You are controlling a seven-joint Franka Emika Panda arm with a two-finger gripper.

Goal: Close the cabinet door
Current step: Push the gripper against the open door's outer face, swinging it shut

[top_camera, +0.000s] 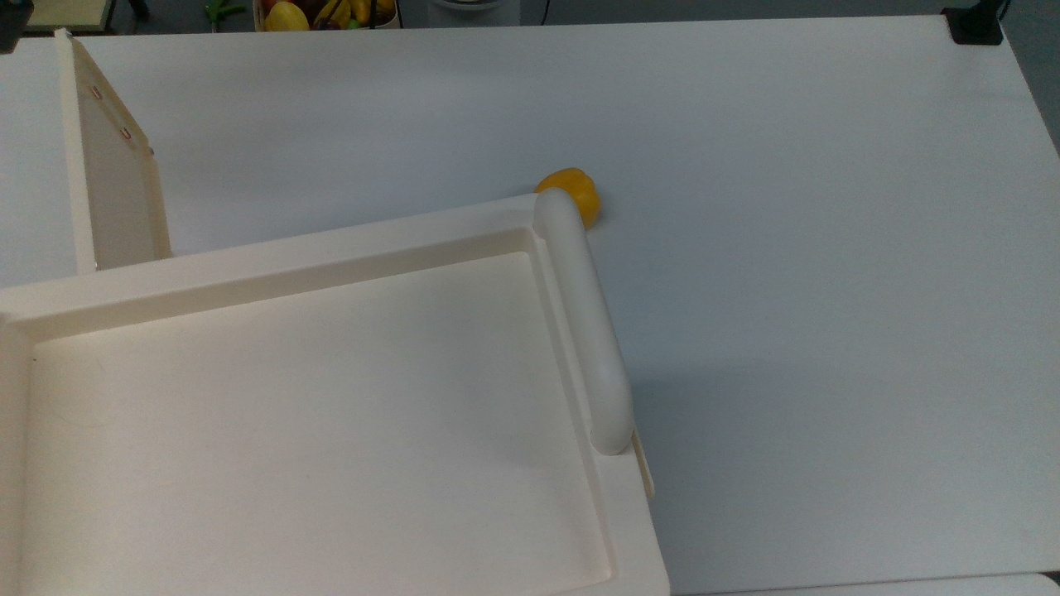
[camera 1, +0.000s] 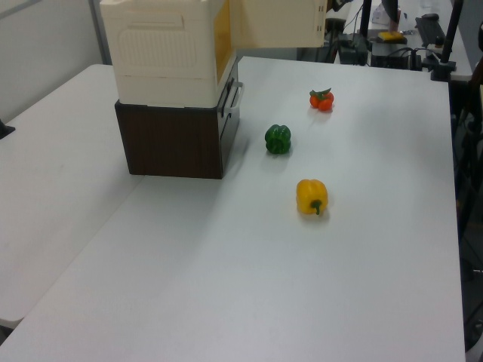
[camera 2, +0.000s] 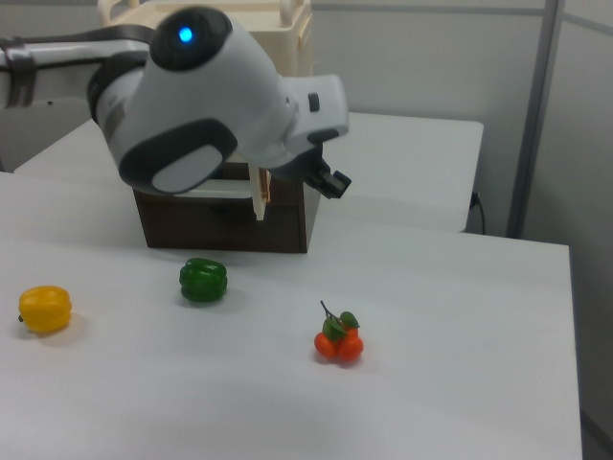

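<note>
The cabinet door (top_camera: 116, 165) stands open, a thin cream panel with small brown dots along its inner edge, at the top view's upper left. In the left view the door (camera 1: 275, 23) swings out from the cream cabinet (camera 1: 162, 45) toward the left view's right. The right view shows the door (camera 2: 259, 196) edge-on, partly behind the arm's big white body (camera 2: 201, 96). My gripper (camera 2: 331, 180) is a dark part at the arm's end, just to the right view's right of the door's edge. A dark shape (top_camera: 12, 21) sits by the door's far end.
The recessed cream cabinet top (top_camera: 315, 414) and its thick white bar (top_camera: 584, 323) take up the top view's lower left. On the table lie a yellow pepper (camera 1: 312, 196), a green pepper (camera 1: 278, 139) and small tomatoes (camera 1: 321, 99). The cabinet rests on a dark brown base (camera 1: 177, 139).
</note>
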